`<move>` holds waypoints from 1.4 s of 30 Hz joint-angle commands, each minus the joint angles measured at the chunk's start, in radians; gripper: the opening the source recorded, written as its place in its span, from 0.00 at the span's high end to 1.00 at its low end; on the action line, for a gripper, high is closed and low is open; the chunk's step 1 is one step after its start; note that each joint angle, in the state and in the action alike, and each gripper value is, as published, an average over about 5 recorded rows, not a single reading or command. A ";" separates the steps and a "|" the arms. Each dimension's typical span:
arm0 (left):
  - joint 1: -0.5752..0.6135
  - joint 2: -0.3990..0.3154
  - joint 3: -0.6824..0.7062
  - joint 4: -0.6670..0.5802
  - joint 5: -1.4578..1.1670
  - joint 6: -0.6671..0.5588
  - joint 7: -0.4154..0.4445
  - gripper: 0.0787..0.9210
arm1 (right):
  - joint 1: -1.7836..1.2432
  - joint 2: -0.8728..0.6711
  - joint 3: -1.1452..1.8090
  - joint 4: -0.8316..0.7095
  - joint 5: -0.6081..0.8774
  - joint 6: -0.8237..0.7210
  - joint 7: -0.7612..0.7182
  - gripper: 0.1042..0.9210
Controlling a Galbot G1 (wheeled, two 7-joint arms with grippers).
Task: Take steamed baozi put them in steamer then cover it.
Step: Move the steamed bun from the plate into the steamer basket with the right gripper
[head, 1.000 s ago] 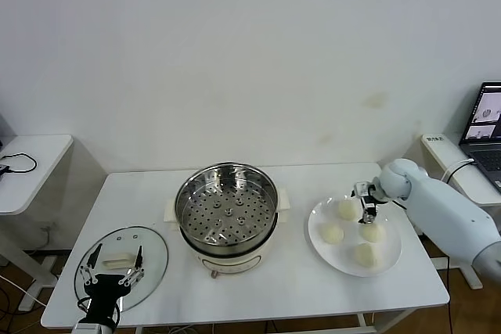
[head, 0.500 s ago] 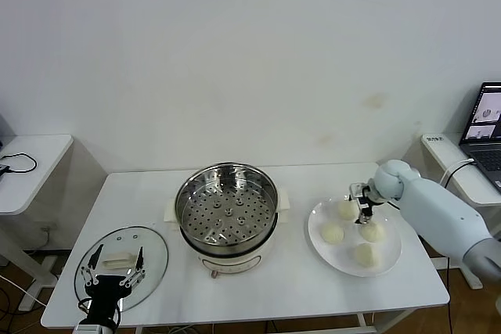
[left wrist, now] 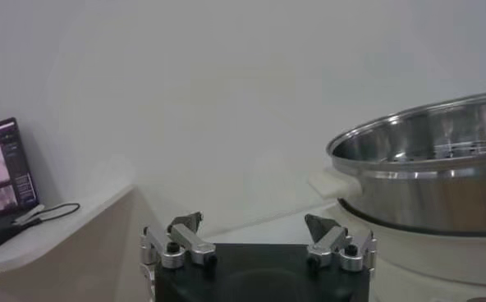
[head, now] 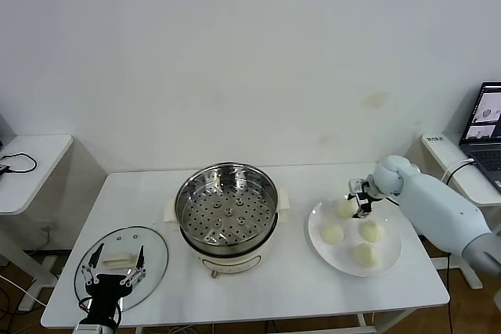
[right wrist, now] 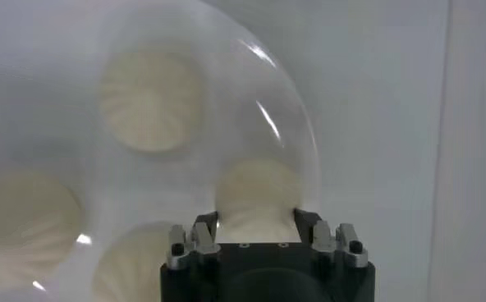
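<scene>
Four cream-white baozi lie on a white plate [head: 391, 260] at the table's right: the far-left one [head: 345, 208], a left one [head: 333, 234], a right one [head: 371, 231] and a near one [head: 365, 254]. My right gripper [head: 360, 202] is closed on the far-left baozi, low over the plate's far side. In the right wrist view the far-left baozi [right wrist: 257, 197] sits between the gripper's [right wrist: 255, 216] jaws, which flank it closely. The steel steamer [head: 226, 213] stands empty at the table's middle. The glass cover [head: 121, 262] lies flat at the front left. My left gripper [head: 114, 269] hangs open over it.
A laptop [head: 487, 127] sits on a side stand at the far right. A small white side table [head: 27, 166] with a cable stands at the left. The steamer's rim [left wrist: 424, 131] shows close by in the left wrist view.
My right gripper has closed on the far-left baozi. The baozi, steamer, cover and left arm have not moved.
</scene>
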 commanded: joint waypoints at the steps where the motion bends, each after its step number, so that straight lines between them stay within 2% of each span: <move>1: 0.000 0.000 0.001 -0.001 -0.001 -0.001 0.000 0.12 | 0.030 -0.012 -0.016 0.029 0.035 0.003 -0.006 0.41; 10: 0.002 0.003 0.001 -0.001 -0.002 -0.004 0.000 0.12 | 0.113 -0.085 -0.073 0.167 0.166 -0.027 -0.016 0.44; 18: -0.003 0.010 0.000 -0.004 -0.008 -0.003 0.000 0.12 | 0.346 -0.126 -0.218 0.318 0.375 -0.074 -0.032 0.43; 26: -0.013 0.014 0.002 -0.003 -0.013 -0.003 0.001 0.12 | 0.606 0.000 -0.392 0.315 0.479 -0.080 -0.034 0.43; 34: -0.020 0.021 -0.015 0.006 -0.028 -0.001 0.003 0.12 | 0.675 0.199 -0.468 0.279 0.549 -0.027 0.016 0.43; 42: -0.019 0.030 -0.041 0.005 -0.038 0.000 0.006 0.12 | 0.640 0.349 -0.570 0.285 0.501 0.113 0.082 0.43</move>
